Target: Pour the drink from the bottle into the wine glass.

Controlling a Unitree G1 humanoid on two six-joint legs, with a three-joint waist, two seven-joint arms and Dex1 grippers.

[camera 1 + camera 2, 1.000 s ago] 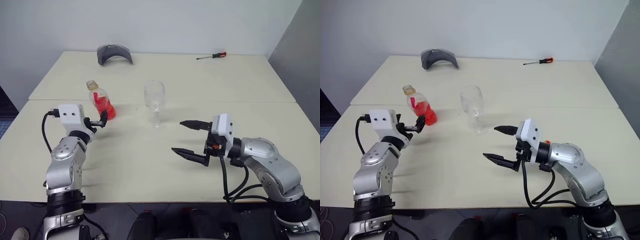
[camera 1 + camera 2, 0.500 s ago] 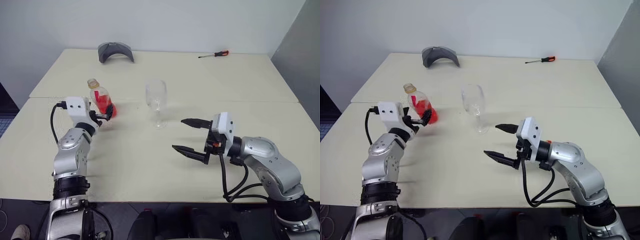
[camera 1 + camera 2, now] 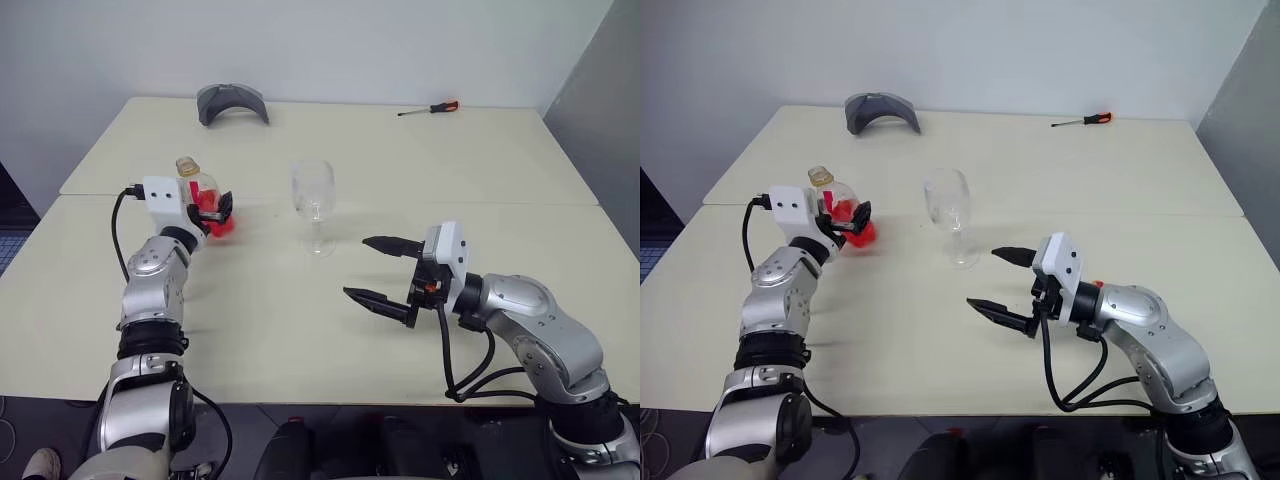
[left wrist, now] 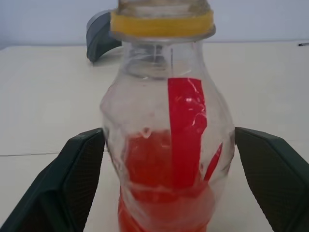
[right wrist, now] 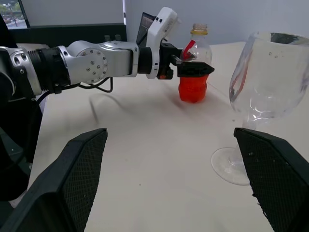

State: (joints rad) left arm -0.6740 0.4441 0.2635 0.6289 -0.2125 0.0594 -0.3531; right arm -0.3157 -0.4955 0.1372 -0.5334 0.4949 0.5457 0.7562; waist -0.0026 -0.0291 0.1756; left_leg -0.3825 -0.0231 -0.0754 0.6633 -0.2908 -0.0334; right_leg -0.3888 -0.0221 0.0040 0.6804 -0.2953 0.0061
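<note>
Straddling the upright bottle with my left claw spread, fingers just beside it; my right claw gapes near the wine glass.

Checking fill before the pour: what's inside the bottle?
Red drink fills the lower part of the bottle; the upper part looks empty. A red label strip covers some of the level line. Whether the mouth is capped can't be seen.

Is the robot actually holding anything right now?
No. The left gripper is open around the bottle, fingers apart from its sides; the right gripper is open and empty.
</note>
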